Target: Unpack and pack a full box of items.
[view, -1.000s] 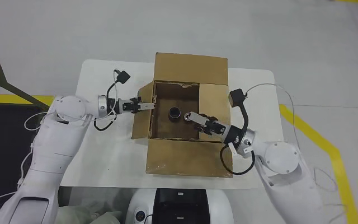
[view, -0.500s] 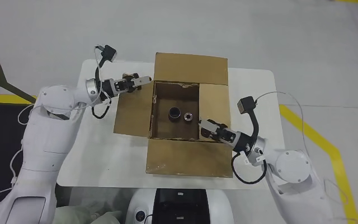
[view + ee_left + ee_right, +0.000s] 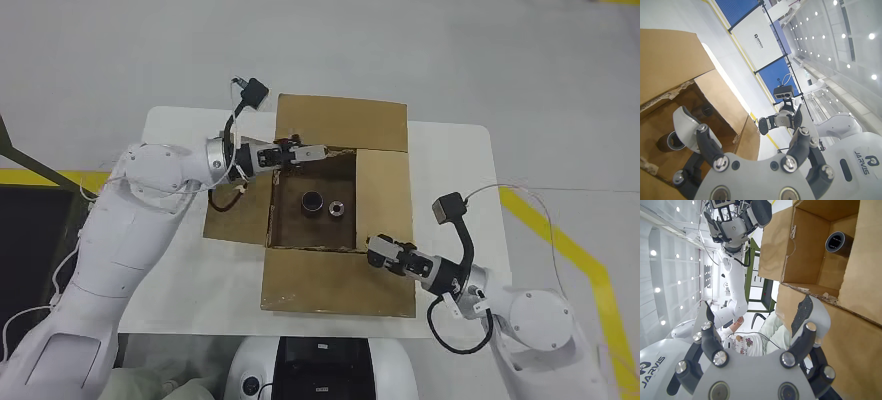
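- The cardboard box (image 3: 383, 195) stood open in the middle of the white table (image 3: 180, 285). It was plain brown, with torn paper edges along its rim.
- Its four flaps were folded outward, lying flat or nearly so.
- Two things lay on the box floor: a short dark tube (image 3: 313, 202) with a pale rim, standing on its end, and just beside it a small round piece (image 3: 337, 209).
- Counted: one box, four flaps, two items inside, two grippers.
- The left gripper (image 3: 305, 153) hung over the far left corner of the opening, its fingers spread wide with nothing between them. The tube (image 3: 672, 141) stood below it, deeper in the box and apart from both fingers; the small round piece (image 3: 707, 109) lay farther off.
- The right gripper (image 3: 378, 247) was at the near right corner of the opening, over the edge of the near flap. It was also spread wide and held nothing. In its wrist view the tube (image 3: 836, 243) stood well apart from it, across the box floor.
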Robot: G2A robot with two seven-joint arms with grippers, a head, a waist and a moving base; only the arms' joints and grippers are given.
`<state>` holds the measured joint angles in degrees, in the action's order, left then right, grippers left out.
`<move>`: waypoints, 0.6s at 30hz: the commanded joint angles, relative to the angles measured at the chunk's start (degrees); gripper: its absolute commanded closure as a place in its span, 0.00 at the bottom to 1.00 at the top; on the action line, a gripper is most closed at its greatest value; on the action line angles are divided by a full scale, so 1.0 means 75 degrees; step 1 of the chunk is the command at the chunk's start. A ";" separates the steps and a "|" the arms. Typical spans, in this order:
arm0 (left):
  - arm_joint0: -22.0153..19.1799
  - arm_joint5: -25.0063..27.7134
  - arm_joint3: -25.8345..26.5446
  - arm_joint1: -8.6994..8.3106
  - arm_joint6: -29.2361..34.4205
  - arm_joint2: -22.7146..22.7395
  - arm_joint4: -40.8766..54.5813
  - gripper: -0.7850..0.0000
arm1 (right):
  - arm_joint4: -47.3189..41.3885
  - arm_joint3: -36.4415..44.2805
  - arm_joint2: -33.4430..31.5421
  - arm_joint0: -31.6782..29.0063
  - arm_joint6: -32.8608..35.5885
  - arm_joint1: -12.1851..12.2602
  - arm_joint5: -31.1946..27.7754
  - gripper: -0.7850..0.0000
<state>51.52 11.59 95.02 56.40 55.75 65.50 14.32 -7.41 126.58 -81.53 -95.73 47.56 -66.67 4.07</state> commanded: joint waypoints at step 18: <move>-0.0250 -0.0102 -0.0085 0.0109 -0.0064 -0.0486 -0.0138 0.00 | -0.0094 0.0166 -0.0181 -0.0291 -0.0060 0.0029 -0.0110 0.00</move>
<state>49.64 10.83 94.39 57.22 55.27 61.85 13.29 -8.11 127.83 -82.89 -97.91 47.11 -66.45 3.24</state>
